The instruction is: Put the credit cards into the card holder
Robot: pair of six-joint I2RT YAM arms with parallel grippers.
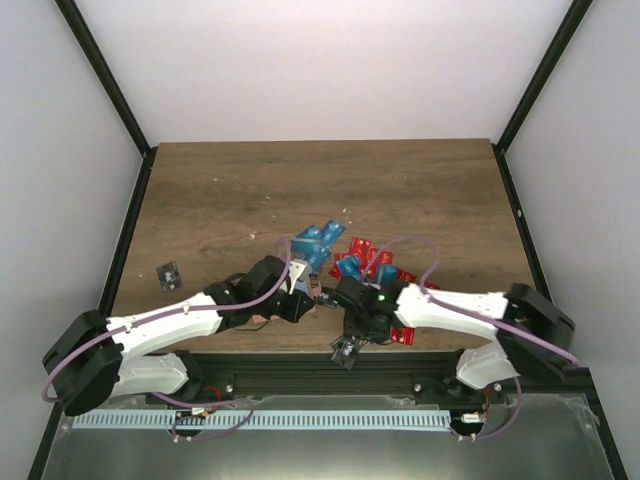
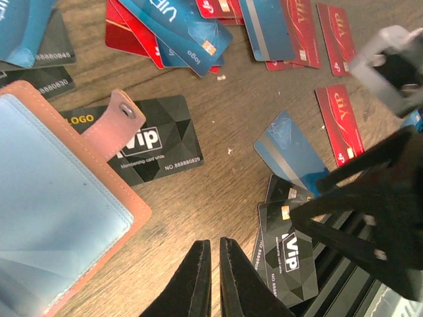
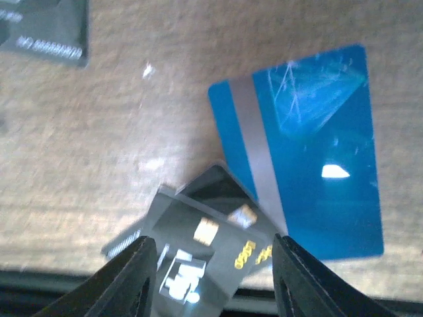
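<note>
Right gripper (image 3: 211,246) (spread) around black cards (image 3: 198,274)

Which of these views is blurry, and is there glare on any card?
Right wrist view: blurred throughout, white glare spot on the blue card. Left wrist view: sharp, print on the black VIP card readable. Top view: evenly lit, credit cards too small to read.

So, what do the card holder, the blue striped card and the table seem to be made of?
The card holder: likely leather or imitation, matte tan edge with a snap tab.
The blue striped card: glossy plastic, scratched, with a glare spot.
The table: wood-grain surface, matte; solid or laminate unclear.
</note>
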